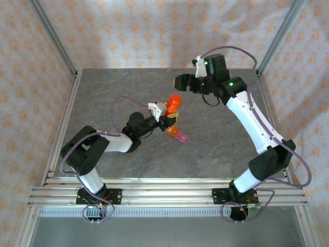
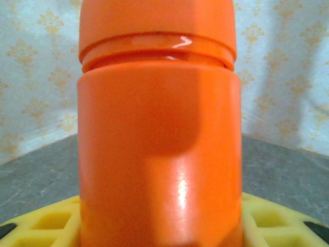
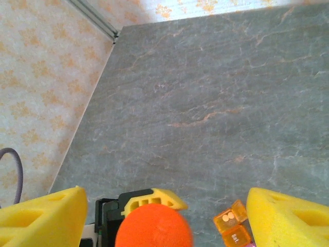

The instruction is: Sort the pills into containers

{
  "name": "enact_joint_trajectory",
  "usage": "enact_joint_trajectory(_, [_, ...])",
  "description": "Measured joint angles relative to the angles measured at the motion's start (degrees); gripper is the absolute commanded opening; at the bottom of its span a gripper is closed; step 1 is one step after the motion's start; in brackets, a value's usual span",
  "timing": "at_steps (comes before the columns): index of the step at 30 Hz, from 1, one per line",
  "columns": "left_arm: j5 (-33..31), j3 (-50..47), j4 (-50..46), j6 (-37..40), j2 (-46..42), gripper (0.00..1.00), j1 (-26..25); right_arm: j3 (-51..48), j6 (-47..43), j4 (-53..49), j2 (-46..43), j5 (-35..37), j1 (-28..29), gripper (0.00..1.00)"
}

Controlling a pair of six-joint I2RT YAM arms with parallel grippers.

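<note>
Early stage: left gripper [image 1: 167, 119] clamped around the orange bottle [image 1: 173, 103], cap on (nothing poured yet, I'd judge). Right gripper [image 1: 181, 81] fingers spread wide, empty, above the cap. Containers [image 1: 177, 134] just beside the left fingers, contents unclear

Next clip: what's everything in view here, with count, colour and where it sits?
orange bottle: one, orange-red, upright mid-table
orange container: one, translucent orange, on the table beside the bottle
pink container: one, translucent pink, right against the orange one
table: one, grey marbled
backdrop: peach-patterned, around the table
frame: silver posts at the rear corners
left gripper: one, yellow pads, closed on the bottle
right gripper: one, yellow pads, open, above the table behind the bottle
</note>
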Motion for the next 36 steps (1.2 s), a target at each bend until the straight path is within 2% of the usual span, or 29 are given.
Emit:
enact_joint_trajectory(5, [5.7,0.5,0.3,-3.3,0.0,0.00,3.1,11.0,-9.2,-8.3,6.1,-8.6,-4.7,0.79])
enact_joint_trajectory(12, [10.8,1.2,0.3,-6.1,0.0,0.00,5.0,21.1,-20.0,-20.4,12.9,-18.2,-4.2,0.76])
enact_joint_trajectory(16, [12.9,2.1,0.3,-7.1,0.0,0.00,5.1,24.0,-23.3,-24.5,14.8,-18.6,-3.2,0.77])
enact_joint_trajectory(26, [15.0,3.4,0.3,-8.3,0.0,0.00,5.1,24.2,-26.6,-28.2,15.5,-16.5,-0.2,0.77])
enact_joint_trajectory(36, [15.6,3.4,0.3,-8.5,0.0,0.00,5.1,24.1,-27.5,-28.7,16.8,-15.3,1.4,0.68])
